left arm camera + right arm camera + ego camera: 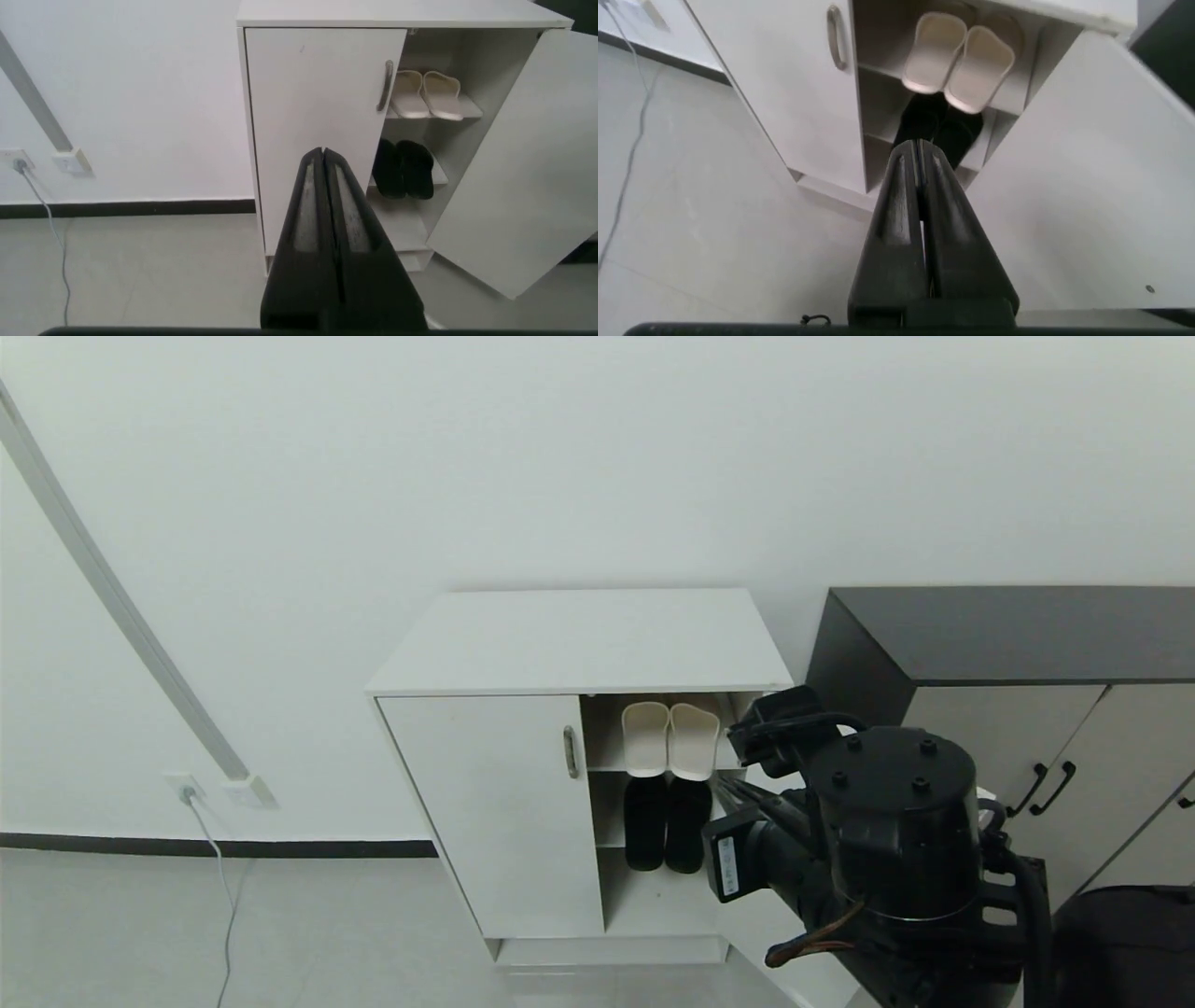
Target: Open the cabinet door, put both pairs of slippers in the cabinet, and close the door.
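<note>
Both pairs are already sitting inside the white cabinet [579,644], so I judge that closing is the step in hand. The right-hand door [523,177] is standing swung wide out from the cabinet's right edge. The left-hand door [495,803] is staying flat shut, with its handle [570,751] at its inner edge.

The right jaws are pressed together and holding nothing, pointing down toward the shelves beside the open panel. The left jaws are also pressed together and empty, hanging well back and facing the cabinet front.

To close it well, the right arm is probably wanting to get behind the panel's outer face. It should push near the free edge, far from the hinge, following the swing until the panel meets the cabinet front.

The white slippers [670,739] are lying side by side, touching, on the upper shelf. The black slippers [665,823] are resting on the shelf directly beneath. Their ends seem to be reaching the shelf's front edge, so the door may catch them.
</note>
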You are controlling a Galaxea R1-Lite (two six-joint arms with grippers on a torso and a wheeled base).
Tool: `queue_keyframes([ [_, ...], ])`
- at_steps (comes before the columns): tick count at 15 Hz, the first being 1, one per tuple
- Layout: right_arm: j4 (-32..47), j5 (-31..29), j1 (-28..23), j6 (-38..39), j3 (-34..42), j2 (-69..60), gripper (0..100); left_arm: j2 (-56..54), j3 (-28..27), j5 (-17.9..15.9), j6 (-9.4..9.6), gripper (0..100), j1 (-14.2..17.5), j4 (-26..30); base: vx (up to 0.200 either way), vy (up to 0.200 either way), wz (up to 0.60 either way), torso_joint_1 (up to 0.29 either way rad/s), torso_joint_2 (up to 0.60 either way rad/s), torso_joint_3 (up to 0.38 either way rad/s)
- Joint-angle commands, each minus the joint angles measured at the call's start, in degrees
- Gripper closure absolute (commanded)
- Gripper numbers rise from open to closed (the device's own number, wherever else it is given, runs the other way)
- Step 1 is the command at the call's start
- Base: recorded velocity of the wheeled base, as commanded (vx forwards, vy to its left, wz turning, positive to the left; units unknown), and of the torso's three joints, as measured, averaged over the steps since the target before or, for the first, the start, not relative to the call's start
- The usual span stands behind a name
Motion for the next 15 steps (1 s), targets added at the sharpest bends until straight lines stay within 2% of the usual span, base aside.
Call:
queue_keyframes([
  [1,-0.25,0.28,-0.71,-0.03,0.37,0.24,100,0.04,0.01,0.00,-0.04,100,0.00,0.01,0.000,0.000,0.00,0.041,-0.09,-0.056],
  [8,-0.42,0.89,-1.50,-0.03,0.55,0.59,100,0.04,0.01,0.00,-0.04,100,0.00,0.01,0.000,0.000,0.00,0.003,-0.01,-0.005],
  [14,-0.51,1.42,-3.52,0.06,0.20,0.68,100,0.04,0.01,0.00,-0.04,100,0.00,0.01,0.000,0.000,-0.60,0.006,0.00,0.002],
  [15,-0.69,1.42,-4.05,-0.03,0.11,0.85,100,0.04,0.01,0.00,-0.04,100,0.00,0.01,0.000,0.000,0.00,0.000,0.00,0.000],
])
